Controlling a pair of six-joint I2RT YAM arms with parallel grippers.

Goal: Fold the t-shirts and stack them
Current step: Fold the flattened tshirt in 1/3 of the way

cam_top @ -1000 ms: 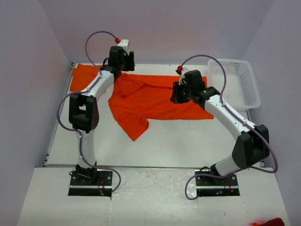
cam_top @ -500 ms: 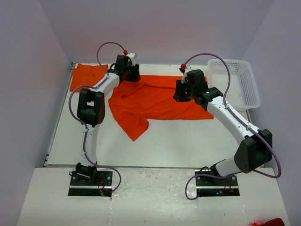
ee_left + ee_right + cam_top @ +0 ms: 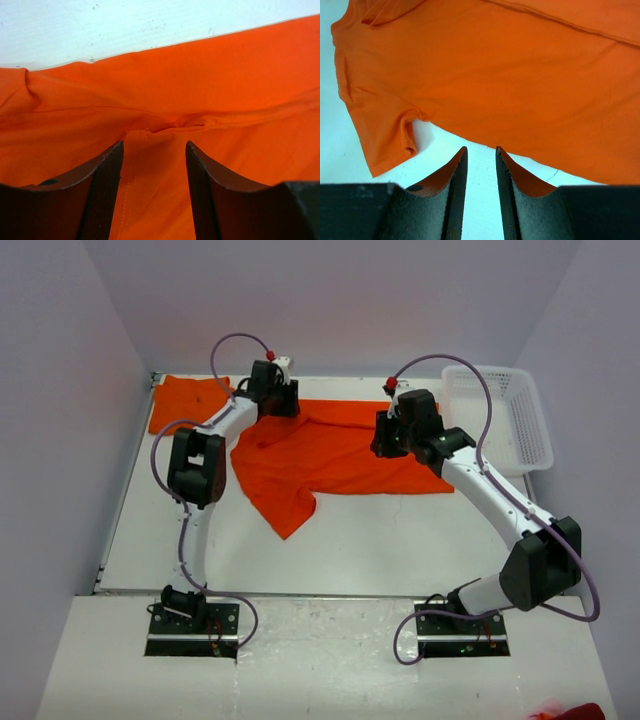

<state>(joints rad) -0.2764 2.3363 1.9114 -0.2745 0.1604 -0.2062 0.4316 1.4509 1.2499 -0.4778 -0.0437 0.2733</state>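
Note:
One orange t-shirt (image 3: 330,455) lies spread and creased in the middle of the table. A second, folded orange shirt (image 3: 180,400) lies at the far left corner. My left gripper (image 3: 282,402) is low over the spread shirt's far edge. In the left wrist view it (image 3: 154,145) is open, and a stitched hem of the shirt (image 3: 210,95) lies between the jaws. My right gripper (image 3: 388,438) hovers over the shirt's right half. In the right wrist view it (image 3: 481,148) is narrowly open and empty, above the shirt (image 3: 510,75) and its sleeve (image 3: 380,130).
A white lattice basket (image 3: 497,370) stands at the far right corner. The white table (image 3: 380,540) is walled at the back and on both sides. Something red (image 3: 575,710) lies at the bottom right, off the table.
My left gripper has moved right and down onto the spread shirt's far edge. My right gripper has shifted slightly to the right. The shirts have not moved.

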